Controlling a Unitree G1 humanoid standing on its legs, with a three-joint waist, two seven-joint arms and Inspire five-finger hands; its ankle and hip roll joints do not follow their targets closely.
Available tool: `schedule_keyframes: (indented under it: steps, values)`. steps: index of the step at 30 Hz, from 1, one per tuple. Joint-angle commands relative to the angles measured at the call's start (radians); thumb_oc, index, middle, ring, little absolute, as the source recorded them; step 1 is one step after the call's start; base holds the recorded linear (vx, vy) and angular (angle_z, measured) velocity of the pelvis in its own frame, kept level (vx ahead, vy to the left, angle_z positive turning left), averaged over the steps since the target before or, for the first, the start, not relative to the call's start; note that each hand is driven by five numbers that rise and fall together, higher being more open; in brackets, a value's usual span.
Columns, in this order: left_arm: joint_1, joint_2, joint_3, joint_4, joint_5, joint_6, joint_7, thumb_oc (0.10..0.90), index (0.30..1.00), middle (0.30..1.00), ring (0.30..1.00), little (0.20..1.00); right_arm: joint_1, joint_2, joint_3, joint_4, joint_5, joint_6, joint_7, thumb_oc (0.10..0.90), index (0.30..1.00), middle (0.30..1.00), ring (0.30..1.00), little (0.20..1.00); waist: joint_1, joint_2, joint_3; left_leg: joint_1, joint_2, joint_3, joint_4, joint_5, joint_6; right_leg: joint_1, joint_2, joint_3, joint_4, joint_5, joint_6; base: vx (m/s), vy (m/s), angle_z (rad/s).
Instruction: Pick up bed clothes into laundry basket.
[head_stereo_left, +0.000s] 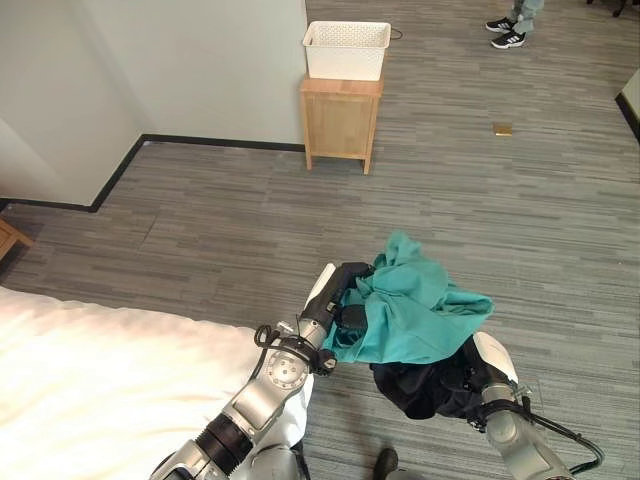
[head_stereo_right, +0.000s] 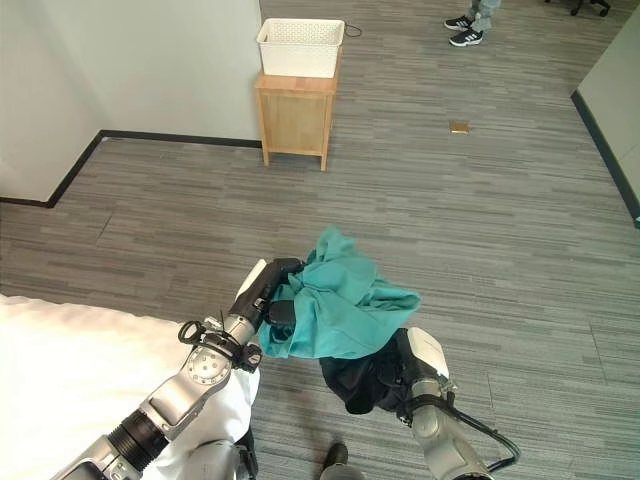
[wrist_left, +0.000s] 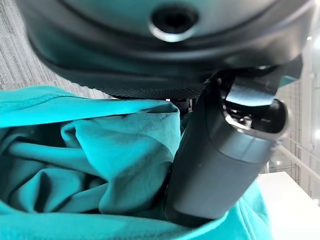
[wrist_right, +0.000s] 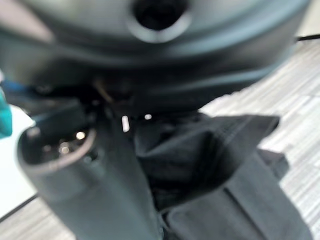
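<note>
A teal garment (head_stereo_left: 420, 305) is bunched in the air over the grey floor, with my left hand (head_stereo_left: 345, 290) curled into its left side. In the left wrist view the thumb (wrist_left: 225, 160) presses into the teal cloth (wrist_left: 100, 165). Under the teal one hangs a black garment (head_stereo_left: 415, 385), and my right hand (head_stereo_left: 485, 365) grips it. The right wrist view has black cloth (wrist_right: 225, 180) pinched beside the thumb (wrist_right: 90, 180). The white laundry basket (head_stereo_left: 346, 50) stands on a small wooden cabinet (head_stereo_left: 340, 120) far ahead by the wall.
A white bed (head_stereo_left: 100, 390) fills the lower left. A person's shoes (head_stereo_left: 506, 32) stand on the floor at the top right. A small tan tile (head_stereo_left: 502, 128) lies on the floor. A wooden corner (head_stereo_left: 12, 240) shows at the left edge.
</note>
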Motion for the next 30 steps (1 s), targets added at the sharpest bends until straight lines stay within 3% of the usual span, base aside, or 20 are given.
schedule_keyframes:
  steps: [1,2,3,4,5,7,8,11,17,18,19,20,22,23,25,26,27,28,29,30]
  values:
    - [-0.115,-0.131,-0.040,-0.105,-0.014,-0.099,-0.012,0.400,0.300,0.300,0.300,0.300,-0.064,-0.096,-0.055,-0.110,-0.013,-0.054,-0.060,0.400,0.300,0.300,0.300,0.300,0.007,0.034,-0.047,-0.140,0.139,-0.026,0.278,0.056,-0.140,0.047,0.049,-0.024,0.004,-0.188,0.000,0.01,-0.147,0.02]
    - [-0.123,-0.135,-0.039,-0.110,-0.013,-0.092,-0.004,0.400,0.300,0.300,0.300,0.300,-0.077,-0.101,-0.052,-0.116,-0.006,-0.044,-0.068,0.400,0.300,0.300,0.300,0.300,0.030,0.016,-0.015,-0.235,0.138,-0.079,0.392,0.079,-0.146,0.060,0.043,-0.020,0.004,-0.198,-0.019,0.01,-0.113,0.00]
    - [-0.124,-0.134,-0.039,-0.110,-0.013,-0.092,-0.003,0.400,0.300,0.300,0.300,0.300,-0.079,-0.100,-0.053,-0.116,-0.006,-0.043,-0.068,0.400,0.300,0.300,0.300,0.300,0.025,0.021,-0.019,-0.253,0.144,-0.090,0.411,0.070,-0.146,0.055,0.050,-0.024,0.004,-0.200,-0.020,0.13,-0.141,-0.02]
    - [-0.118,-0.126,-0.034,-0.120,-0.014,-0.088,0.001,0.400,0.300,0.300,0.300,0.300,-0.086,-0.094,-0.041,-0.115,-0.007,-0.035,-0.068,0.400,0.300,0.300,0.300,0.300,0.046,0.006,-0.006,-0.316,0.141,-0.055,0.408,0.026,-0.111,0.077,0.061,-0.021,0.004,-0.225,-0.029,0.23,-0.045,0.06]
    - [-0.109,-0.119,-0.028,-0.130,-0.014,-0.088,0.004,0.400,0.300,0.300,0.300,0.300,-0.089,-0.085,-0.032,-0.119,-0.011,-0.033,-0.066,0.400,0.300,0.300,0.300,0.300,0.060,0.000,-0.007,-0.333,0.151,-0.019,0.369,-0.001,-0.091,0.088,0.072,-0.016,0.004,-0.244,-0.027,0.38,-0.010,0.00]
    - [-0.095,-0.102,-0.016,-0.137,-0.012,-0.083,0.004,0.400,0.300,0.300,0.300,0.300,-0.099,-0.063,-0.013,-0.122,-0.018,-0.035,-0.061,0.400,0.300,0.300,0.300,0.300,0.094,0.011,-0.015,-0.336,0.161,0.030,0.177,0.024,-0.082,0.108,0.101,0.010,0.004,-0.279,-0.016,0.34,0.076,-0.11]
    - [-0.094,-0.101,-0.015,-0.138,-0.012,-0.083,0.003,0.400,0.300,0.300,0.300,0.300,-0.100,-0.062,-0.012,-0.121,-0.019,-0.035,-0.061,0.400,0.300,0.300,0.300,0.300,0.096,0.007,-0.016,-0.326,0.156,0.037,0.159,0.033,-0.081,0.107,0.097,0.013,0.004,-0.278,-0.016,0.31,0.085,-0.18]
    - [-0.077,-0.087,-0.005,-0.148,-0.029,-0.088,0.000,0.400,0.300,0.300,0.300,0.300,-0.154,-0.027,0.048,-0.105,-0.064,-0.036,-0.046,0.400,0.300,0.300,0.300,0.300,0.146,0.018,-0.048,-0.306,0.119,-0.012,-0.152,0.056,-0.075,0.140,0.114,0.047,0.004,-0.329,0.007,0.37,0.072,-0.24]
    - [-0.069,-0.069,-0.005,-0.162,-0.038,-0.088,-0.002,0.400,0.300,0.300,0.300,0.300,-0.167,-0.013,0.067,-0.096,-0.077,-0.035,-0.046,0.400,0.300,0.300,0.300,0.300,0.149,0.013,-0.060,-0.265,0.092,-0.009,-0.216,0.087,-0.061,0.152,0.117,0.057,0.004,-0.332,0.009,0.19,0.012,-0.31]
    - [-0.105,-0.017,-0.012,-0.186,-0.037,-0.077,0.012,0.400,0.300,0.300,0.300,0.300,-0.234,0.033,0.110,-0.060,-0.095,-0.029,-0.058,0.400,0.300,0.300,0.300,0.300,0.156,-0.027,-0.074,-0.176,0.081,0.071,-0.223,0.091,-0.016,0.114,0.135,0.028,0.213,-0.305,0.054,0.77,0.070,-0.20]
    - [-0.151,0.000,-0.006,-0.180,-0.035,-0.080,0.050,0.400,0.300,0.300,0.300,0.300,-0.273,0.032,0.141,-0.057,-0.111,-0.028,-0.036,0.400,0.300,0.300,0.300,0.300,0.102,-0.015,-0.018,-0.082,0.094,0.106,-0.236,0.071,0.016,-0.123,0.031,0.005,0.652,-0.133,0.186,0.77,0.115,-0.20]
    - [-0.160,-0.007,-0.005,-0.184,-0.031,-0.083,0.056,0.400,0.300,0.300,0.300,0.300,-0.279,0.033,0.141,-0.058,-0.117,-0.026,-0.033,0.400,0.300,0.300,0.300,0.300,0.090,0.012,-0.009,-0.061,0.116,0.121,-0.246,0.065,0.017,-0.206,-0.017,-0.022,0.734,-0.105,0.186,0.31,0.173,-0.70]
    - [-0.173,-0.026,-0.001,-0.176,-0.024,-0.088,0.068,0.400,0.300,0.300,0.300,0.300,-0.286,0.037,0.145,-0.051,-0.127,-0.022,-0.025,0.400,0.300,0.300,0.300,0.300,0.070,0.036,-0.005,-0.024,0.112,0.120,-0.249,0.032,0.015,-0.277,-0.120,-0.054,0.703,-0.135,0.181,0.24,0.115,-0.66]
    - [-0.178,-0.044,0.003,-0.161,-0.025,-0.094,0.074,0.400,0.300,0.300,0.300,0.300,-0.287,0.031,0.149,-0.055,-0.127,-0.022,-0.018,0.400,0.300,0.300,0.300,0.300,0.045,0.036,0.007,0.003,0.089,0.107,-0.249,0.006,0.013,-0.309,-0.145,-0.041,0.663,-0.175,0.154,0.24,0.077,0.13]
    - [-0.180,-0.060,0.002,-0.154,-0.023,-0.096,0.076,0.400,0.300,0.300,0.300,0.300,-0.290,0.029,0.154,-0.061,-0.121,-0.023,-0.016,0.400,0.300,0.300,0.300,0.300,0.019,0.040,0.012,0.026,0.072,0.094,-0.249,-0.014,0.010,-0.341,-0.116,-0.008,0.581,-0.184,0.127,0.37,-0.006,0.48]
    - [-0.151,-0.075,0.005,-0.149,-0.013,-0.103,0.061,0.400,0.300,0.300,0.300,0.300,-0.272,0.011,0.146,-0.075,-0.113,-0.026,-0.010,0.400,0.300,0.300,0.300,0.300,-0.029,0.031,0.011,0.064,0.025,0.073,-0.249,-0.061,0.003,-0.364,-0.095,0.062,0.360,-0.166,0.110,0.44,-0.038,0.32]
    - [-0.150,-0.076,0.005,-0.148,-0.013,-0.103,0.061,0.400,0.300,0.300,0.300,0.300,-0.271,0.011,0.147,-0.076,-0.113,-0.026,-0.009,0.400,0.300,0.300,0.300,0.300,-0.029,0.036,0.009,0.062,0.031,0.074,-0.249,-0.057,0.003,-0.357,-0.085,0.059,0.338,-0.150,0.107,0.48,-0.093,0.20]
    - [-0.135,-0.082,0.008,-0.143,-0.007,-0.106,0.052,0.400,0.300,0.300,0.300,0.300,-0.262,0.003,0.139,-0.076,-0.108,-0.024,-0.007,0.400,0.300,0.300,0.300,0.300,-0.054,0.030,0.001,0.086,0.011,0.064,-0.249,-0.088,-0.006,-0.379,-0.101,0.079,0.198,-0.103,0.112,0.47,-0.129,0.24]
    - [-0.107,-0.083,0.030,-0.135,0.002,-0.106,0.033,0.400,0.300,0.300,0.300,0.300,-0.247,0.003,0.129,-0.085,-0.118,-0.015,0.001,0.400,0.300,0.300,0.300,0.300,-0.073,0.038,-0.007,0.140,0.003,0.077,-0.249,-0.131,-0.026,-0.419,-0.155,0.018,0.084,-0.038,0.130,0.63,-0.162,0.27]
    - [-0.088,-0.083,0.042,-0.135,0.009,-0.106,0.020,0.400,0.300,0.300,0.300,0.300,-0.238,0.009,0.126,-0.089,-0.134,-0.009,0.002,0.400,0.300,0.300,0.300,0.300,-0.076,0.043,-0.013,0.170,-0.001,0.085,-0.249,-0.151,-0.028,-0.420,-0.169,-0.043,0.059,-0.018,0.131,0.43,-0.100,0.23]
